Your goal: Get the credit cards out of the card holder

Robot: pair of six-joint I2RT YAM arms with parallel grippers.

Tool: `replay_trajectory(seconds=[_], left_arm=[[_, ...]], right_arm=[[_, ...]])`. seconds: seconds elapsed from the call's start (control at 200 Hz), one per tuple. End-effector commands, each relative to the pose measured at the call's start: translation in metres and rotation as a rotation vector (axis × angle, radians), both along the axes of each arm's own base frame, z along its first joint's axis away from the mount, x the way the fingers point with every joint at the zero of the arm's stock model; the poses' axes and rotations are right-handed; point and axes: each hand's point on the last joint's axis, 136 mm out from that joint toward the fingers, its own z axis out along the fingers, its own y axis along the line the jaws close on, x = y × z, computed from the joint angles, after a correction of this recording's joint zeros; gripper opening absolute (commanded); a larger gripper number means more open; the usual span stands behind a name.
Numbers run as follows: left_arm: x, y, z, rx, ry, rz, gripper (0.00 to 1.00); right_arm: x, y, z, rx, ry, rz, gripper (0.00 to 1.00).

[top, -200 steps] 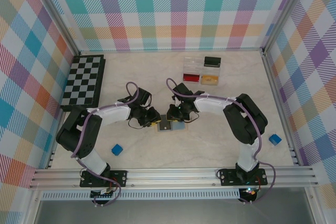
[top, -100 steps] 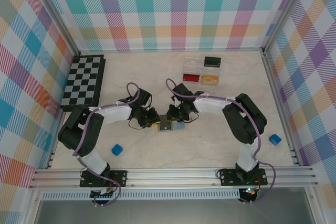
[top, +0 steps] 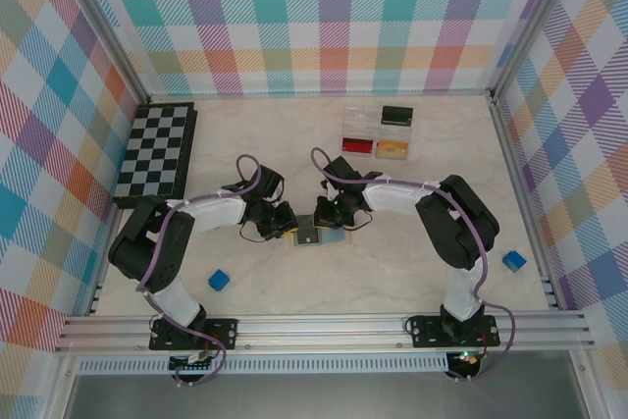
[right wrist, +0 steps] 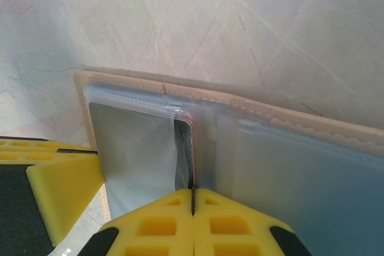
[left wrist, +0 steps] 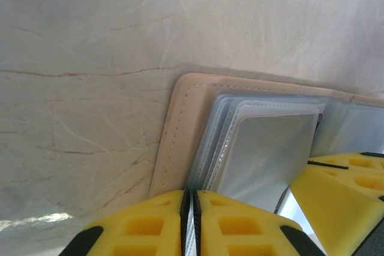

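Card holder (top: 316,235): lies open flat on the table (top: 392,262), with an end effector at each side.
Left end effector (left wrist: 188,199): nearly closed, pinching a clear sleeve at the card holder's left end.
Right end effector (right wrist: 193,196): fully closed at the card holder's fold.
Card (right wrist: 191,139): red edge inside a sleeve beside the fold.

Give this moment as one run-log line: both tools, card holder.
left tool: shut on card holder | right tool: shut at a sleeve opening | card holder: lying open
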Motion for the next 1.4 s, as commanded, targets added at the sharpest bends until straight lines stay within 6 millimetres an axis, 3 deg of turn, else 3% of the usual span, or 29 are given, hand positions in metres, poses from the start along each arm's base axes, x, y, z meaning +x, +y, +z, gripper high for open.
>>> replay_trajectory(seconds=[0.0,0.49,0.855,1.395], left_arm=[[-0.015,0.013,-0.016,0.084,0.061,-0.008,0.18],[-0.006,0.006,-0.001,0.067,0.03,-0.033,0.22],[0.006,-0.015,0.038,-0.058,-0.054,-0.069,0.23],[-0.007,-0.008,-0.006,0.005,0.059,-0.062,0.16]], right_arm=[[-0.006,0.01,0.01,0.053,-0.011,0.036,0.05],[-0.005,-0.02,0.008,-0.074,-0.053,-0.017,0.03],[-0.004,0.001,0.009,0.045,-0.008,0.027,0.17],[-0.001,-0.007,0.002,0.034,-0.002,0.005,0.15]])
